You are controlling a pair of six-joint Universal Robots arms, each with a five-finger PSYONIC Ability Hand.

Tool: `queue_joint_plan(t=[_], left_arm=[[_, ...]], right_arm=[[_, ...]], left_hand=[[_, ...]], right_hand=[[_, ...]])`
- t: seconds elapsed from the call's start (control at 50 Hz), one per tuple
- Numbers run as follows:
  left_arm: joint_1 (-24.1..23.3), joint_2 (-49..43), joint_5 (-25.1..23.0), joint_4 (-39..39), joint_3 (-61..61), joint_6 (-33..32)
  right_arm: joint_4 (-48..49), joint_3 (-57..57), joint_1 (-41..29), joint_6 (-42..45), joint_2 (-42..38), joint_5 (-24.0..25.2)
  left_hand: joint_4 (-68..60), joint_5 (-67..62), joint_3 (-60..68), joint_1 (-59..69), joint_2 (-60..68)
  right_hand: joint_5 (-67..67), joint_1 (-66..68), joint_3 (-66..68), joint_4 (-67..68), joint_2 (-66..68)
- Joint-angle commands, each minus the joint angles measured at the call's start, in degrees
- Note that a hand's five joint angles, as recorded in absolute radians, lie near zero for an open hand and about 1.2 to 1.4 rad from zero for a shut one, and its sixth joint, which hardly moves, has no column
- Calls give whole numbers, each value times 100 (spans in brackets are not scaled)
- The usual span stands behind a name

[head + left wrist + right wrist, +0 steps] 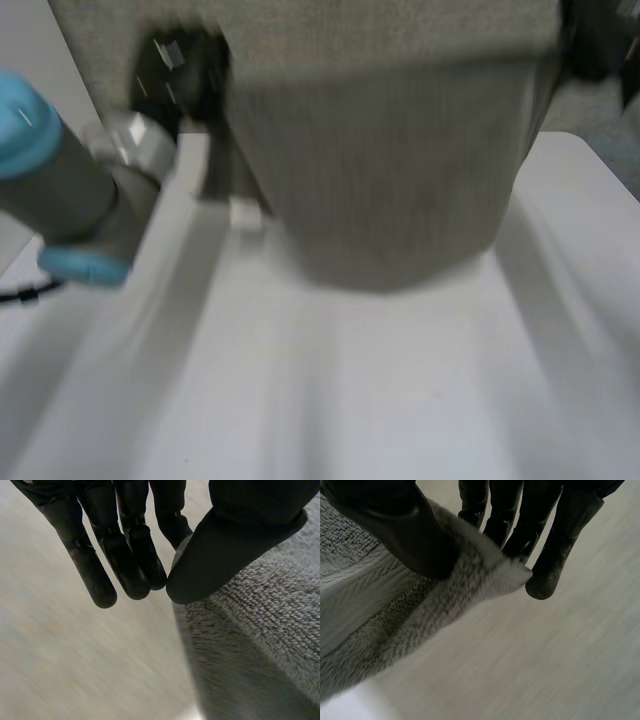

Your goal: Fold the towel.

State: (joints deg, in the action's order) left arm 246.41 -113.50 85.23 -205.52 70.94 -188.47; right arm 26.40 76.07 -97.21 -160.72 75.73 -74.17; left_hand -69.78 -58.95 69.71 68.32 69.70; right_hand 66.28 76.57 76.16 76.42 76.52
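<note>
Grey towel (390,170) hangs — left hand (225,560) pinches its edge, right hand (395,530) its corner.

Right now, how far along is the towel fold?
Gripped: the left hand pinches the towel at its edge, the right hand a corner. In hand: the towel hangs lifted over the table. Left: no finished fold lies on the table, so laying it down and folding it over likely remain.

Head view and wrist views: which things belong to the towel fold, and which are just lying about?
Job: grey terry towel; left hand, fingers and thumb pinching its edge; right hand, pinching a corner.
Not the job: white table below.
</note>
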Motion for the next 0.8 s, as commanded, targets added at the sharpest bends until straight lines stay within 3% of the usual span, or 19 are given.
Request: queue_joint_plan(t=[0.02, 0.1, 0.14, 0.26, 0.38, 0.42, 0.48, 0.58, 0.7, 0.76, 0.8], left_arm=[[-128, 398, 907, -67, -1109, -32], [-190, 513, 899, -14, -757, -41], [-181, 531, 890, -23, -75, -41], [-181, 496, 890, -49, 1141, -49], [-146, 214, 705, -216, 2662, -164], [-137, -162, 530, -444, 3125, -478], [-137, -330, 486, -568, 3303, -717], [-111, -498, 442, -788, 3558, -1752], [-111, -313, 450, -805, 3585, -1992], [-111, -260, 459, -840, 3585, -1992], [-102, -269, 459, -980, 3611, -2009]], right_arm=[[1325, -93, -351, -223, 494, -546], [673, -13, -413, -214, 451, -511], [-166, 118, -413, -144, 381, -388], [-1294, 714, -395, 303, -32, -11], [-1471, 1516, -395, 902, -270, 157], [-1471, 2015, -395, 1366, -480, 175], [-1480, 2367, -422, 1762, -656, 149], [-1506, 2561, -448, 2001, -666, 61], [-1507, 2754, -396, 1878, -350, 61], [-1480, 2860, -378, 1747, -270, 96], [-1471, 2887, -369, 1685, -270, 105]], left_hand=[[-1022, -1105, 1029, 1168, 1030], [-1022, -1105, 1029, 1168, 1030], [-1022, -1105, 1029, 1168, 1030], [-1022, -1105, 1029, 1168, 1030], [-1022, -1105, 1029, 1168, 1030], [-1022, -1105, 1029, 1168, 1030], [-1022, -1105, 1029, 1168, 1030], [-1022, -1105, 1029, 1168, 1030], [-1022, -1105, 1029, 1168, 1030], [119, 36, -112, 26, -111], [2746, 2663, -2738, -2600, -2737]], right_hand=[[372, 343, 384, 358, 348], [372, 343, 384, 358, 348], [372, 343, 384, 358, 348], [372, 343, 384, 358, 348], [372, 343, 384, 358, 348], [372, 343, 384, 358, 348], [372, 343, 384, 358, 348], [372, 343, 384, 358, 348], [372, 343, 384, 358, 348], [372, 343, 384, 358, 348], [372, 343, 384, 358, 348]])
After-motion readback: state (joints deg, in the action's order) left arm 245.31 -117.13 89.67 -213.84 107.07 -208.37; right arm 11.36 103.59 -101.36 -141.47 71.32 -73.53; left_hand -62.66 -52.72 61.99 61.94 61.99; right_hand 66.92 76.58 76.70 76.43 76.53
